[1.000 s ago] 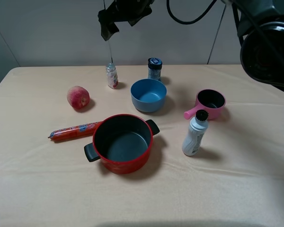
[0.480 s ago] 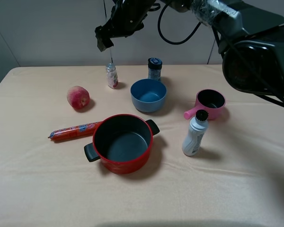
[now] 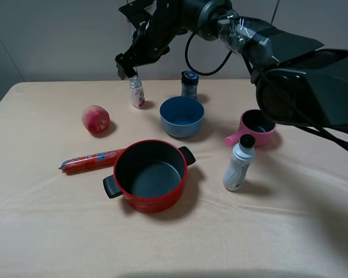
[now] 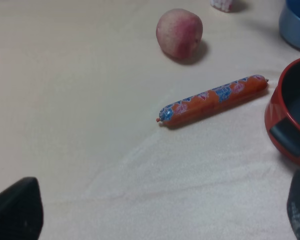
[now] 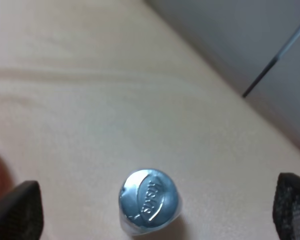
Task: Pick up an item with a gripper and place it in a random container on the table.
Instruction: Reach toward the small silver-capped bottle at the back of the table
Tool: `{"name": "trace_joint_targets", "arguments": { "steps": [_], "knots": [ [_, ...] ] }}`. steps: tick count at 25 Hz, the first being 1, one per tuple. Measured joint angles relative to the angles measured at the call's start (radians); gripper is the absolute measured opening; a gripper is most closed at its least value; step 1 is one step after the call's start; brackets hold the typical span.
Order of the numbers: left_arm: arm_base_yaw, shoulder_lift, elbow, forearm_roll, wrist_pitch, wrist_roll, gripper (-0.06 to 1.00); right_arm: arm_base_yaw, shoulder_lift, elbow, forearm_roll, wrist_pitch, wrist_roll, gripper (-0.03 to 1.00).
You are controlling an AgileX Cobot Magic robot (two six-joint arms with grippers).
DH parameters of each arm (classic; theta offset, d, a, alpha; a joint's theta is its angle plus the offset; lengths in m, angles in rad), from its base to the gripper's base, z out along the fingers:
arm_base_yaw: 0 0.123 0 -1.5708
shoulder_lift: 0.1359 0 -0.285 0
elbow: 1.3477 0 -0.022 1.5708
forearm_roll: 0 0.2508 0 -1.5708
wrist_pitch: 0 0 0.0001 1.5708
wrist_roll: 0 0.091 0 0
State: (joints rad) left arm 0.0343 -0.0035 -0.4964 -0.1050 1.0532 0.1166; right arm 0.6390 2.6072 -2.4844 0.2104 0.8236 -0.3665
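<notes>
The small clear bottle (image 3: 137, 92) with a silvery cap stands upright at the back left of the beige table (image 3: 46, 231). My right gripper (image 3: 127, 65) reaches across from the right and hangs just above it. In the right wrist view the cap (image 5: 149, 199) sits between the two wide-apart fingertips (image 5: 15, 210), untouched, so the gripper (image 5: 154, 210) is open. The pink saucepan (image 3: 258, 126) stands empty at the right. My left gripper (image 4: 157, 217) is open and empty over bare cloth; it is out of the exterior view.
A dark jar (image 3: 189, 84) stands behind a blue bowl (image 3: 182, 116). A peach (image 3: 95, 119) and a red sausage (image 3: 91, 160) lie at the left. A red two-handled pot (image 3: 149, 175) stands at the centre front, and a white bottle (image 3: 239, 163) stands near the saucepan.
My right arm has come down and forward from the top of the view. Its gripper now hangs just above the small bottle. The objects have not moved.
</notes>
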Motion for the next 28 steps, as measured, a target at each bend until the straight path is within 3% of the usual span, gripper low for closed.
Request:
{"name": "trace_joint_targets", "arguments": {
  "steps": [28],
  "knots": [
    [0.000, 0.000, 0.000, 0.001, 0.000, 0.000, 0.99, 0.000, 0.128, 0.000, 0.066, -0.098, -0.051, 0.69]
  ]
}}
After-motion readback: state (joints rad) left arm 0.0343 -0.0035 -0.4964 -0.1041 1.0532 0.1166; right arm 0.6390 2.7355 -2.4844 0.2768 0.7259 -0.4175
